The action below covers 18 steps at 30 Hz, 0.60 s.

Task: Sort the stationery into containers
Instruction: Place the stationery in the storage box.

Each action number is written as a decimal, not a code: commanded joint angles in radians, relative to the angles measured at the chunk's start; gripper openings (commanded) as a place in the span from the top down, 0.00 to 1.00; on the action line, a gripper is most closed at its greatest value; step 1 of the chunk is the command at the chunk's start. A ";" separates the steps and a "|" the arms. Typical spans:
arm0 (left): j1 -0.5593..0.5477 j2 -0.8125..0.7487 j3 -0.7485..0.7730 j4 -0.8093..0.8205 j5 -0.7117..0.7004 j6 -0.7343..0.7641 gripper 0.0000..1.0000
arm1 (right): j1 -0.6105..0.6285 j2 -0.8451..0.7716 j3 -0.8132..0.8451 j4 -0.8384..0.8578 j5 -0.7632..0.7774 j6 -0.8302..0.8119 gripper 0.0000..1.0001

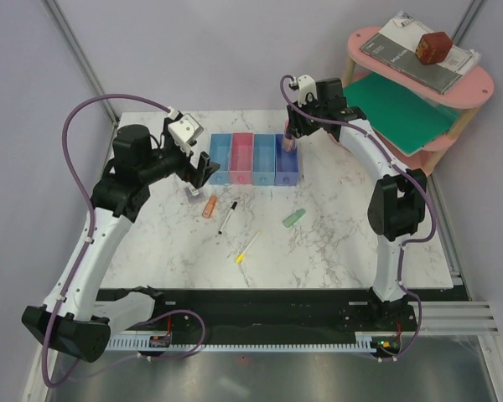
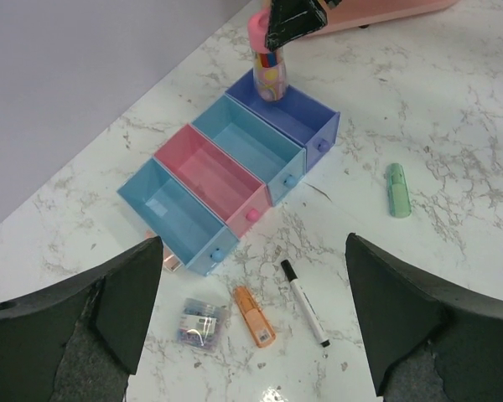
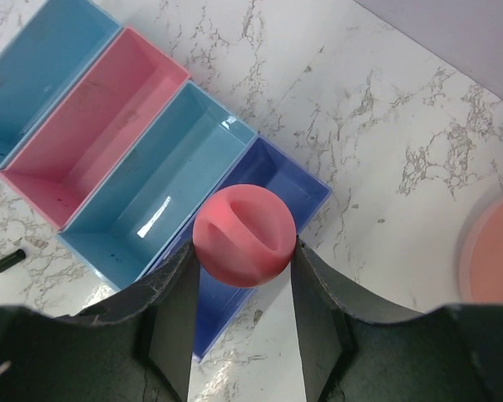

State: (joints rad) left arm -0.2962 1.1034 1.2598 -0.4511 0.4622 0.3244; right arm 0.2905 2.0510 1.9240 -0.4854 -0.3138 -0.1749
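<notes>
Holding the pink-capped clear tube (image 3: 244, 234) upright in the half-shut right claw (image 1: 291, 136) over the dark blue bin (image 2: 318, 138) ending the bin row (image 1: 243, 155), needing only a let-go next, with the left claw (image 2: 253, 251) wide open, empty, by the row's other end.

top external: high, from the near edge, down on whole table (image 1: 344, 243) | left wrist: oblique, mid-distance | right wrist: steep, close | all share the containers (image 1: 254, 157)
</notes>
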 commanded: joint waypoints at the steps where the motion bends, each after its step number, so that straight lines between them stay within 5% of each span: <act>1: 0.026 -0.016 0.032 -0.024 0.052 -0.042 0.05 | -0.002 0.049 0.072 0.030 0.018 -0.023 0.76; 18: 0.052 -0.096 -0.039 -0.026 0.061 -0.019 0.05 | 0.001 0.170 0.112 0.116 -0.016 0.031 0.74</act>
State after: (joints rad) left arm -0.2512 1.0229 1.2388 -0.4824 0.5014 0.3183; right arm 0.2905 2.2269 1.9999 -0.4522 -0.3065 -0.1677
